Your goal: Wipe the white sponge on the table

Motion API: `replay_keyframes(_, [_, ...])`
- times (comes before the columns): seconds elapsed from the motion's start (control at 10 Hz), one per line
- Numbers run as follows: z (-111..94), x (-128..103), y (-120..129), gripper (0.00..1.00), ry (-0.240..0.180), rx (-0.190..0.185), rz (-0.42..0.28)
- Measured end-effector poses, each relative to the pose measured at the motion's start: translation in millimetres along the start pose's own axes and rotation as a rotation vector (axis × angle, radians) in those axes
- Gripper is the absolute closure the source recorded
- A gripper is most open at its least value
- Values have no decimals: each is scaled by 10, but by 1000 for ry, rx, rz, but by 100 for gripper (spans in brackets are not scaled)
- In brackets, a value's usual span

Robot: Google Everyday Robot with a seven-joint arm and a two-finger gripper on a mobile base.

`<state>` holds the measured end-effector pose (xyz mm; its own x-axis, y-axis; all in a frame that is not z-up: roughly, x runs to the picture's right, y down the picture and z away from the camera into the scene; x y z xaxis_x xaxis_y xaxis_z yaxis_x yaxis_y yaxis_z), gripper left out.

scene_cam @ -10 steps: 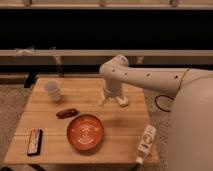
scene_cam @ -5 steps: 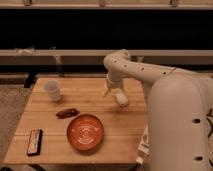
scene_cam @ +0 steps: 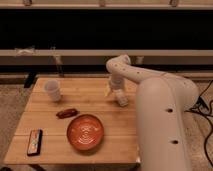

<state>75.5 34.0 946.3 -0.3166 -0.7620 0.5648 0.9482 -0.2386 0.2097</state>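
**Sponge just beside the claw, on the side away from the cup**

I have the claw (scene_cam: pixel 122 101) low over the far part of the rectangular light-brown wooden plank bench (scene_cam: pixel 85 100), its tip still clear of the boards. It is open, but I cannot tell whether it holds anything. The small soft whitish-cream sponge with a yellowish tinge (scene_cam: pixel 107 90) shows as a thick block just beside the claw, on the side away from the white cup (scene_cam: pixel 52 90) and a little nearer the camera. What shows of it runs front to back rather than across, though I would not swear to its long axis. My judgement is that the wipe turns on that small sideways offset, so the claw must be on the sponge before any stroke. The round orange-red bowl (scene_cam: pixel 85 132) lies well nearer the camera than the claw, clear of that line
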Motion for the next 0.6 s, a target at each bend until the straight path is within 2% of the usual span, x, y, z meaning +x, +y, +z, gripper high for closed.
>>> replay_keyframes(0.5, [105, 98, 247, 20, 4, -3, 48])
replay_keyframes(0.6, [121, 71, 273, 25, 0, -5, 54])
